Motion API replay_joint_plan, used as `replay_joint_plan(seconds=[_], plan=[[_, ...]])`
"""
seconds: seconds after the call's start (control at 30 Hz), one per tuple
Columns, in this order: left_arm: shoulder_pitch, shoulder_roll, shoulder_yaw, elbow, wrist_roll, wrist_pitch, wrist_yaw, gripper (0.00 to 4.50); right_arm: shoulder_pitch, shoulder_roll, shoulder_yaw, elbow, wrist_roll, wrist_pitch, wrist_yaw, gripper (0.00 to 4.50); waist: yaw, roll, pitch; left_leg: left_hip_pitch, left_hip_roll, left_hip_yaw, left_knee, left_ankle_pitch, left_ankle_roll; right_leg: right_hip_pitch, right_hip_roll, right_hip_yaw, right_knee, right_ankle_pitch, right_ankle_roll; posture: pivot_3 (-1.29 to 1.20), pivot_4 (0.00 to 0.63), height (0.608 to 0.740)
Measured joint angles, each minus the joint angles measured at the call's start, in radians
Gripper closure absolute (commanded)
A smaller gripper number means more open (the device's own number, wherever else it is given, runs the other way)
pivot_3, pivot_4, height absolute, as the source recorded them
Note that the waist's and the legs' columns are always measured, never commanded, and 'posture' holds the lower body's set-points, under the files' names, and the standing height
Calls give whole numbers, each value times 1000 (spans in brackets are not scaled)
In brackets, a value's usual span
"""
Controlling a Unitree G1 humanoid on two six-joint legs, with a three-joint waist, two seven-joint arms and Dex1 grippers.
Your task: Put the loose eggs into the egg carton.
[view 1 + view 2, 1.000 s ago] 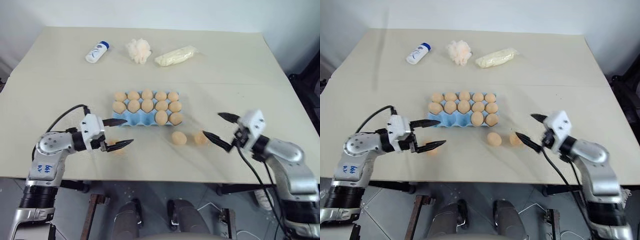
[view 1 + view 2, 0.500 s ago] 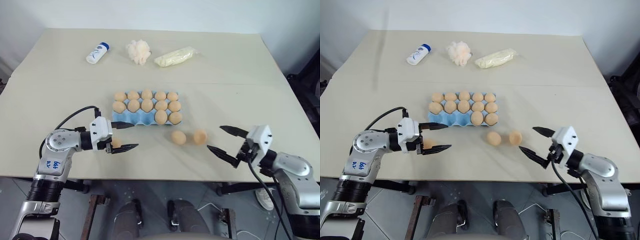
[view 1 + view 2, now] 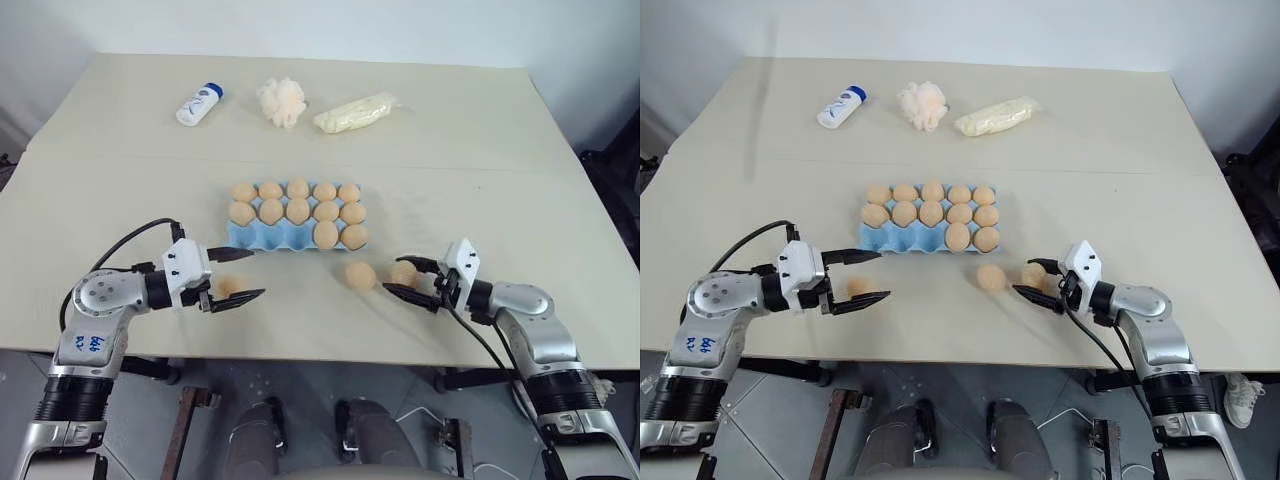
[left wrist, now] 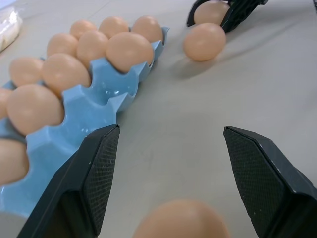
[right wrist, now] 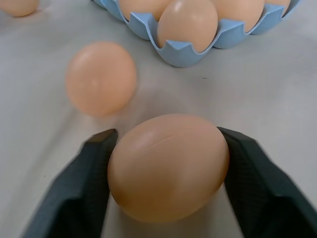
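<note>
— Where are the loose eggs?

— On the table, just in front of the egg carton. The right gripper pinches one; the left gripper gapes around another.

— Advice?

— Squeeze gently, lift straight, aim for an empty front cup.

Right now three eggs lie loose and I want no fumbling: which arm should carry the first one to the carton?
Right. The right gripper already brackets an egg. The left gripper stands open around its egg. Three egg carton cups are empty.
</note>
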Motion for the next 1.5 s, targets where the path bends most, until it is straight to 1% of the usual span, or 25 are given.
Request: replay_joint_plan(seconds=[0.1, 0.13, 0.23, 0.3, 0.37, 0.43, 0.53, 0.7, 0.77, 0.83, 0.9, 0.93, 0.97, 1.07, 1.13, 1.27, 1.5], plan=[[29, 9, 40, -6, -7, 15, 19, 943, -3, 0, -4, -63, 21, 22, -4, 2129, -5, 0, 0, 0, 0, 0, 0, 0, -1, 0, 0, 0, 1, 0, 0, 0, 150, 740], [39, 14, 59, -6, -11, 20, 24, 943, -11, 0, -4, -96, 32, 43, -9, 2129, -9, 0, 0, 0, 1, 0, 0, -3, -5, 0, 0, 0, 2, 0, 0, 0, 150, 740], [68, 23, 103, -7, -17, 32, 43, 943, -57, 6, -2, -189, 55, 105, -34, 2129, -19, 0, 0, 0, 1, -1, 0, -3, -5, 0, 0, 0, 2, 0, -1, 0, 150, 740], [88, 23, 125, -1, -20, 34, 55, 943, -120, 47, 15, -220, 56, 156, -70, 2129, -29, 0, 0, 0, 1, -1, 0, -3, -5, 0, 0, 0, 2, 0, -1, 0, 150, 740], [101, 23, 138, 7, -20, 34, 62, 943, -186, 103, 59, -219, 44, 199, -107, 2129, -32, 0, 0, 0, 1, -1, 0, -3, -6, -1, 0, -1, 2, 0, -1, 0, 150, 740], [109, 24, 145, 14, -20, 33, 64, 943, -254, 166, 110, -190, 16, 218, -137, 2129, -32, 0, 0, 0, 1, 0, -1, -2, -6, -2, 0, -1, 3, 0, -2, 0, 150, 740], [109, 23, 150, 29, -22, 31, 69, 943, -365, 272, 196, -83, -51, 212, -178, 2129, -30, 0, 0, -1, 1, 0, -2, -2, -7, -3, 0, -1, 2, -1, -2, 0, 150, 740], [125, 23, 159, 19, -32, 32, 86, 943, -480, 383, 252, 114, -134, 159, -225, 2129, -27, 0, 0, -2, 1, 1, -2, -2, -6, -3, -1, -1, 2, 0, -2, 0, 150, 740], [139, 23, 163, 0, -32, 35, 97, 943, -501, 403, 256, 175, -153, 142, -230, 1461, -27, 0, 0, -2, 1, 1, -2, -2, -6, -3, -1, -1, 2, 0, -2, 0, 150, 740], [153, 23, 172, -5, -34, 41, 104, 943, -502, 409, 257, 215, -162, 127, -225, 951, -27, 0, 0, -2, 1, 1, -2, -2, -7, -3, -1, -1, 2, 0, -2, 0, 150, 740], [160, 23, 174, -14, -36, 44, 110, 943, -502, 411, 256, 238, -168, 125, -220, 175, -29, 0, 0, -2, 1, 1, -2, -3, -7, -3, -1, -1, 2, 0, -2, 0, 150, 740], [162, 23, 174, -18, -37, 48, 111, 943, -501, 413, 255, 239, -167, 125, -218, 54, -29, 0, 0, -2, 1, 1, -2, -3, -7, -3, -1, -1, 2, 0, -2, 0, 150, 740], [162, 23, 174, -23, -37, 52, 114, 943, -501, 413, 252, 234, -166, 127, -217, 54, -29, 0, 0, -2, 1, 1, -2, -3, -7, -3, -1, -1, 2, 0, -2, 0, 150, 740], [151, 23, 167, -46, -38, 68, 119, 943, -477, 392, 234, 126, -141, 160, -213, 54, -29, 0, 0, -2, 1, 1, -3, -3, -7, -4, -1, -1, 2, 0, -2, 0, 150, 740], [127, 18, 147, -49, -40, 75, 117, 943, -420, 317, 200, -18, -111, 190, -192, 54, -21, 0, 0, -2, 1, 0, -3, -3, -7, -3, -1, -2, 1, -1, -2, 0, 150, 740], [84, -4, 98, -40, -42, 82, 92, 943, -236, 152, 98, -199, -73, 198, -155, 54, -3, -1, 0, -2, 0, 1, -4, -5, -6, -2, -2, -2, -3, -1, -2, 0, 150, 740], [-35, -58, 1, 28, -28, 55, 49, 943, 82, 6, -112, -348, 4, 107, -132, 54, -2, 0, 0, 0, 1, 1, -3, -4, -6, -1, 1, -1, -1, -1, -2, 0, 150, 740]])
